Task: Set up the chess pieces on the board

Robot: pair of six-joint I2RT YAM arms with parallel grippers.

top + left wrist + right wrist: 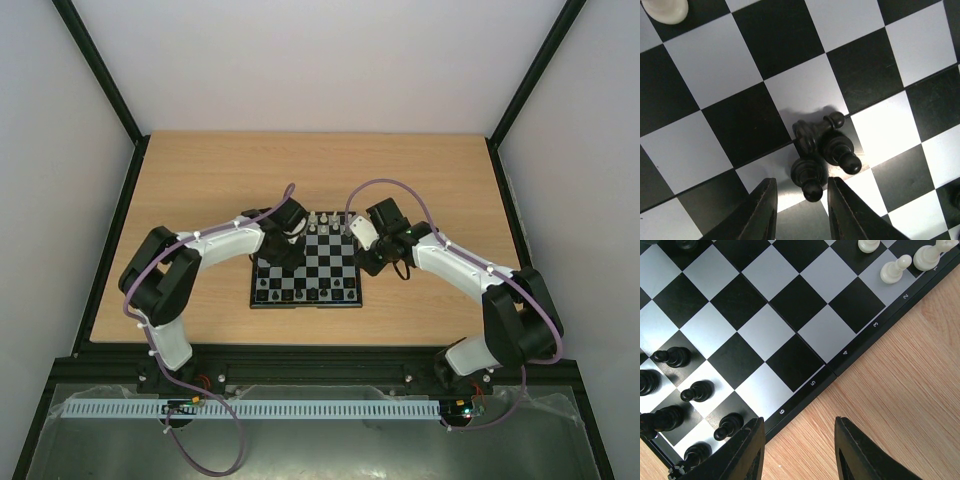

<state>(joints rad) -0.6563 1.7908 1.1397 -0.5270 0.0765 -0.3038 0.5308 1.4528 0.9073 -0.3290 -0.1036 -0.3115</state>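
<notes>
You have bright, even, soft light from above in the overhead view, with only faint shadows on the table (pixel 200 190), while up close the black pawns (pixel 835 146) cast a soft shadow on the board (pixel 715 65), and the fingers (pixel 757 215) of the left gripper (pixel 800 185) look slightly blurred.

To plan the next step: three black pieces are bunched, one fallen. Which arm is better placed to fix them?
Left: its fingers hover at the cluster; the right fingers are at the board's edge.

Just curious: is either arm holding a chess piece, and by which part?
Nothing looks held. The left end effector stands open by three black pawns; the right end effector is open, empty.
</notes>
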